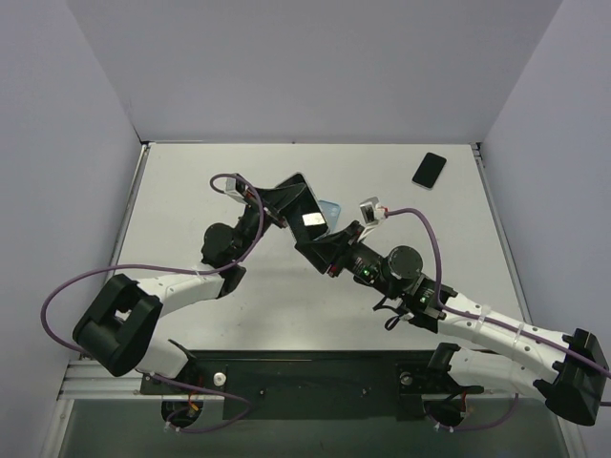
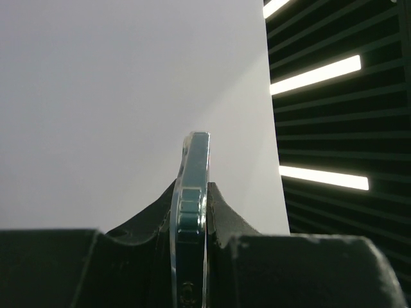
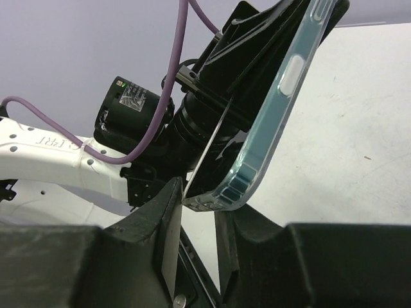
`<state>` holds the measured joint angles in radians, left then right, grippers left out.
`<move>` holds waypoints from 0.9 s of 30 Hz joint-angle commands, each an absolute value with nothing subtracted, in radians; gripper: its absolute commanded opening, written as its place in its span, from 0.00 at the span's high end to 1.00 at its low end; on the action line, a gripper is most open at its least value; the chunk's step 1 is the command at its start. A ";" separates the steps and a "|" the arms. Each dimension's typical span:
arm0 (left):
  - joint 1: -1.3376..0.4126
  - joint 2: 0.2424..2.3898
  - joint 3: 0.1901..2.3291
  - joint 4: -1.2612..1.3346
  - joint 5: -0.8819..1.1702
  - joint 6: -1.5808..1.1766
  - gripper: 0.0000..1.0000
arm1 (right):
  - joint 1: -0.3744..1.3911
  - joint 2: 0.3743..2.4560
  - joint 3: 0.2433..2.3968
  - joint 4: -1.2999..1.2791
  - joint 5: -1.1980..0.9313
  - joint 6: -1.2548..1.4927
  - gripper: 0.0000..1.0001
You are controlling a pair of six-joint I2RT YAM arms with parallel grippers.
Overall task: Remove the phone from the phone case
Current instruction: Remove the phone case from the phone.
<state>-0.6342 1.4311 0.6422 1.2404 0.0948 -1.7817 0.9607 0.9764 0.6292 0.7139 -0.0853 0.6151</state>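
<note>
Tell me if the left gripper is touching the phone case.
Touching. The left wrist view shows the phone case wedged between the fingers of the left gripper, both pressed against its sides.

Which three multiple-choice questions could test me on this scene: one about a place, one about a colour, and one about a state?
1. Where on the table does the black phone lie?
A. near left corner
B. far right corner
C. between the arm bases

2. What colour are the cables?
A. purple
B. yellow
C. green

3. How are the left fingers?
A. wide open and empty
B. shut on the edge of the case
C. out of view

Answers: B, the phone lies by the far right edge; A, purple loops show on both sides; B, the left wrist view shows the case pinched between them.
</note>
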 commanded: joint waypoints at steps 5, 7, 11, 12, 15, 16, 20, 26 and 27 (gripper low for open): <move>-0.637 1.367 0.730 1.454 0.162 -1.802 1.00 | 0.950 0.994 0.687 0.689 -0.109 0.503 1.00; -0.624 1.362 0.756 1.413 0.216 -1.874 1.00 | 0.951 0.999 0.678 0.687 -0.147 0.410 1.00; -0.606 1.365 0.813 1.403 0.372 -1.978 1.00 | 0.954 0.985 0.698 0.583 -0.175 0.206 1.00; -0.604 1.365 0.818 1.420 0.399 -1.997 1.00 | 0.954 0.974 0.703 0.566 -0.169 0.142 1.00; -0.601 1.368 0.828 1.479 0.452 -2.065 1.00 | 0.946 0.963 0.733 0.477 -0.141 0.008 1.00; -0.601 1.365 0.834 1.482 0.472 -2.072 1.00 | 0.940 0.965 0.753 0.457 -0.140 -0.021 1.00; -0.606 1.359 0.874 1.499 0.540 -2.091 1.00 | 0.946 0.974 0.802 0.378 -0.106 -0.138 1.00; -0.603 1.344 0.873 1.517 0.529 -2.076 1.00 | 0.936 0.971 0.822 0.382 -0.046 -0.115 1.00; -0.604 1.353 0.876 1.511 0.528 -2.077 1.00 | 0.959 0.956 0.813 0.385 -0.032 -0.117 1.00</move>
